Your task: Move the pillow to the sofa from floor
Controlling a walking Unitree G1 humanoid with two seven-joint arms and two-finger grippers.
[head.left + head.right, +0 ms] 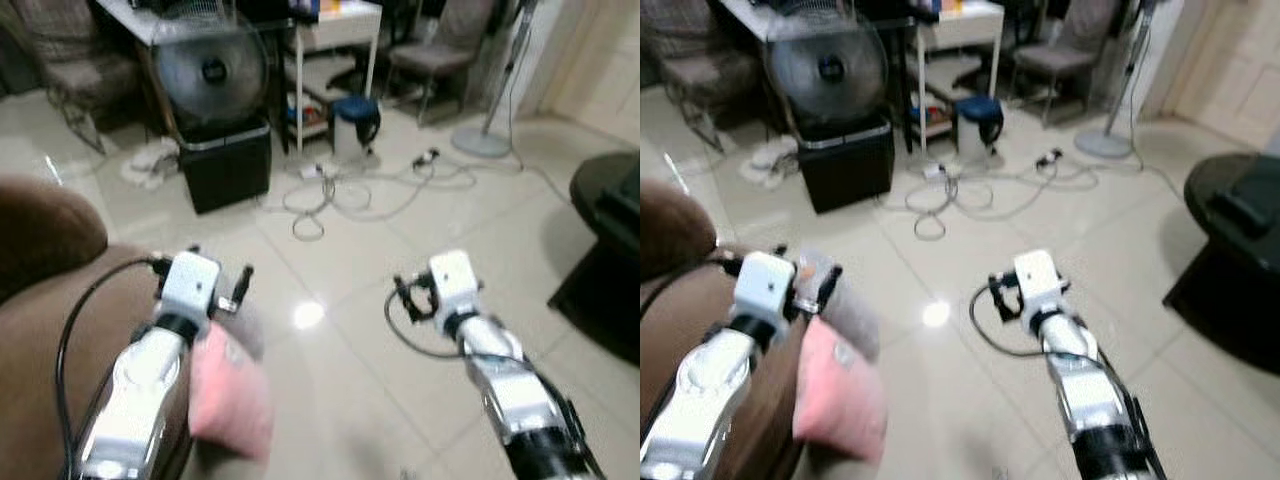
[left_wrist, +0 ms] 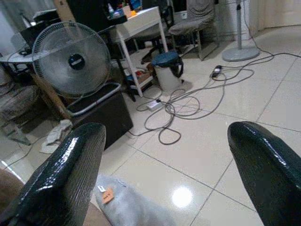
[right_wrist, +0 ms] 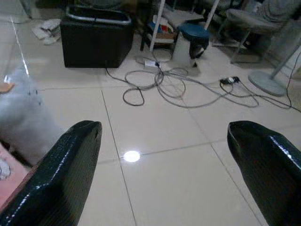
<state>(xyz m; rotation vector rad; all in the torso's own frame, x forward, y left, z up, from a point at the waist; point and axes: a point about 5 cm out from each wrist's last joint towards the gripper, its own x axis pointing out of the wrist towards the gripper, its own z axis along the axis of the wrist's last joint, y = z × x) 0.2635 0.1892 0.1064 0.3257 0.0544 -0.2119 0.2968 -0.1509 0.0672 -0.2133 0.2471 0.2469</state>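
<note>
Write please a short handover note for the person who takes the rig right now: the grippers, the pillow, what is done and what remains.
Left gripper: open, holding nothing, raised by the brown sofa.
Right gripper: open, holding nothing, over the tiled floor.
Pink pillow: at the sofa's edge by the left arm; a grey one lies against it. The pink one is still on the floor.
Done: whether the pillow has been handled yet cannot be told.
Left: pick the pillow up from the floor and put it on the sofa.

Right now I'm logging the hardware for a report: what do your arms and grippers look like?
Both arms are silver. Left gripper and right gripper each sit on a white boxy wrist block with a looping black cable. Wrist views show glossy black, rounded fingers.
</note>
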